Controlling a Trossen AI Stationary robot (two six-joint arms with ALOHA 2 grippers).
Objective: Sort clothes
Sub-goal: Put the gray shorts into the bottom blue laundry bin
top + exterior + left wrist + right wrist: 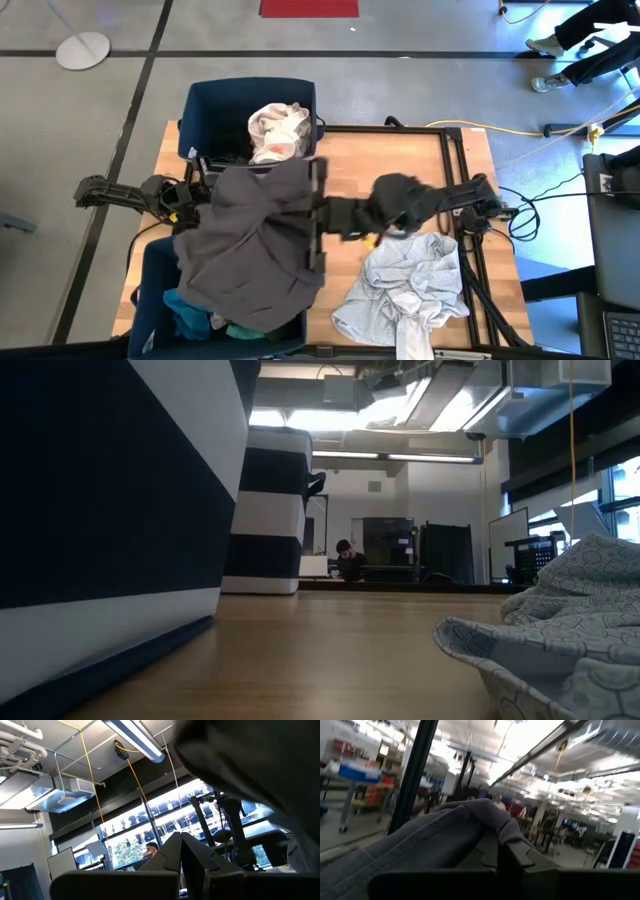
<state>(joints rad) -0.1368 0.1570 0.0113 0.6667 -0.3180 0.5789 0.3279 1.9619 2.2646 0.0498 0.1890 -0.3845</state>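
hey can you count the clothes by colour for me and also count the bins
Dark grey garment, held up over the table: 1
White or cream garment, in the far bin: 1
Pale grey-white garment, on the table: 1
Teal garment, in the near bin: 1
Dark blue bins: 2
Total: 4 garments visible, 2 bins

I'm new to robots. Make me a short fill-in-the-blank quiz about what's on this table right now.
1. The right arm holds up a dark ____ garment.
2. The far bin holds a ____ garment.
3. The pale garment lies on the ____, below the right gripper.
4. The near bin holds a ____ garment.

Missing words: grey; white; table; teal
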